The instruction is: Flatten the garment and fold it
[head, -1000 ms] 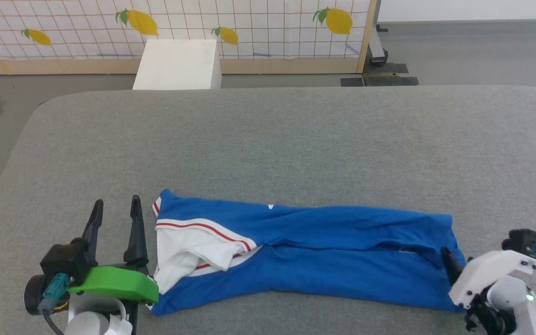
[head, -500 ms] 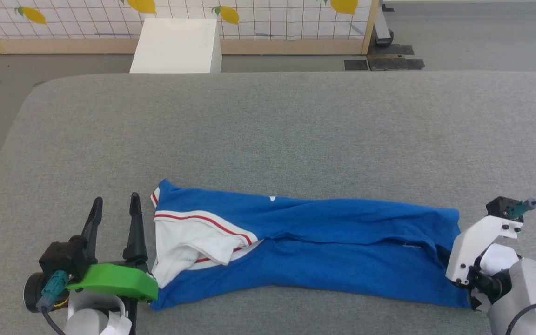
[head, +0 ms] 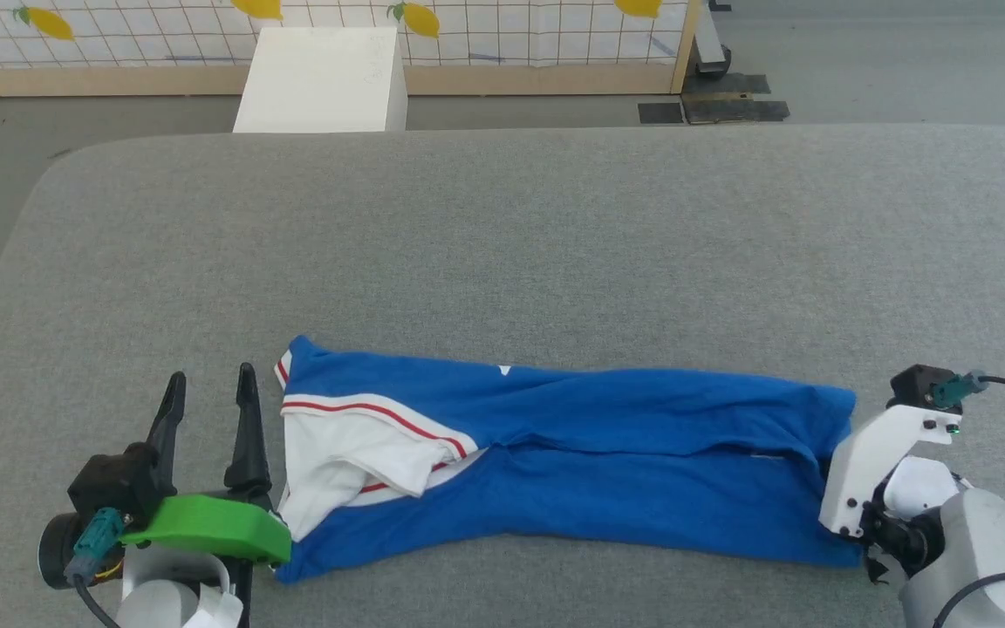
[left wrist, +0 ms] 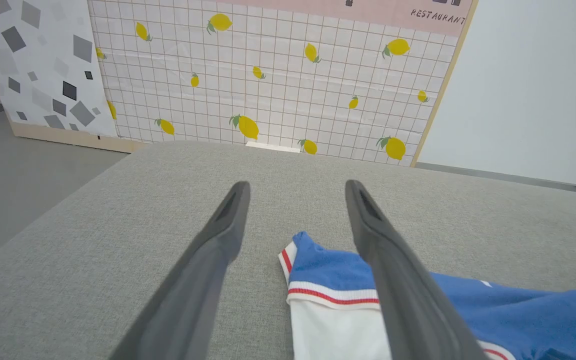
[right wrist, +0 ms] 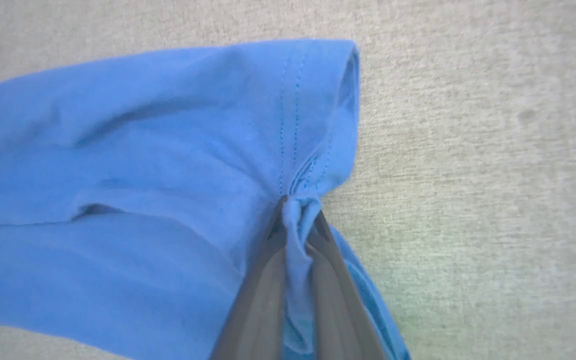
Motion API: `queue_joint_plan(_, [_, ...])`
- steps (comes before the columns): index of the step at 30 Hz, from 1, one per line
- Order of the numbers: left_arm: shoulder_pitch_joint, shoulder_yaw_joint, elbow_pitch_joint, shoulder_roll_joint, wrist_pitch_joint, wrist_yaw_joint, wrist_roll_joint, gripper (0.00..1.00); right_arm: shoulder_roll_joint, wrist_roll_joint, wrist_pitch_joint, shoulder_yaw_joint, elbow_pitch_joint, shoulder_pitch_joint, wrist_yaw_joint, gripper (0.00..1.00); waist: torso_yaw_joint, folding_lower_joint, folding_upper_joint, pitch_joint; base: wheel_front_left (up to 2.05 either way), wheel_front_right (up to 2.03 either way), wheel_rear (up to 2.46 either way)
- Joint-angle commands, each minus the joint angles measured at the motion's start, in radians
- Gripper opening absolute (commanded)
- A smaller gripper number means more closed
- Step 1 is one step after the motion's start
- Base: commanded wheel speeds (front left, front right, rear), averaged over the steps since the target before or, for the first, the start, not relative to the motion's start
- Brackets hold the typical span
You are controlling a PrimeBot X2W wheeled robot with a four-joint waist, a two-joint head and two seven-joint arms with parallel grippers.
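Early stage, flattening barely begun, no fold made yet.

Nearest: right pincer point(right wrist: 298, 207) at the garment's point(head: 607, 471) right end, pressed together and pinching a small bunch of blue cloth right by the stitched hem point(right wrist: 295, 120). The grip looks thin, mostly edge fabric.

Left pincer point(head: 211, 373) sits just beside the garment's left end with its fingers spread and nothing between them. In the left wrist view one finger overlaps the striped trim point(left wrist: 333, 295); can't tell if it touches.

The garment lies along the near side of the table point(head: 502, 244) as a long narrow band running left to right. It is bunched lengthwise, with a crease down the middle. A white sleeve point(head: 337, 453) is crumpled on top at the left end, red stripes showing. The chest lettering is hidden except for a tiny white speck on the upper edge.

Done: one end gripped. Left, as I judge it: grip the left end, pull or spread the band open to full width, smooth the sleeve, then do all the folds.

Beyond the garment there is plenty of bare table to spread onto. Farther off, past the table's edge, stand a white box point(head: 319, 78) and a lemon-print screen point(left wrist: 278, 90).
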Motion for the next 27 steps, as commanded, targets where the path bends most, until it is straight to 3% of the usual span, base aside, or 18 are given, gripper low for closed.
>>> queue_joint_plan(1, [-0.020, 0.002, 0.002, -0.005, -0.005, -0.006, 0.003, 1.00, 0.002, -0.031, -0.009, -0.020, -0.015, 0.023, -0.002, 0.00, 0.000, 0.0000, 0.0000, 0.002, 0.00, 0.00, 0.00])
queue_joint_plan(16, [-0.029, -0.010, -0.004, -0.008, -0.005, -0.007, 0.004, 1.00, -0.008, -0.413, -0.104, -0.366, -0.212, 0.023, -0.002, 0.00, 0.020, 0.0000, 0.0000, 0.025, 0.00, 0.00, 0.00])
queue_joint_plan(22, [-0.022, -0.010, -0.003, -0.007, -0.005, -0.007, 0.006, 1.00, -0.010, -0.467, -0.163, -0.375, -0.207, 0.008, -0.002, 0.00, 0.018, 0.0000, 0.0000, 0.016, 0.00, 0.00, 0.00])
queue_joint_plan(27, [-0.014, -0.021, 0.005, -0.007, -0.005, -0.007, 0.005, 1.00, -0.011, -0.422, -0.119, -0.278, -0.219, 0.022, -0.002, 0.00, 0.027, 0.0000, 0.0000, -0.008, 0.00, 0.00, 0.00])
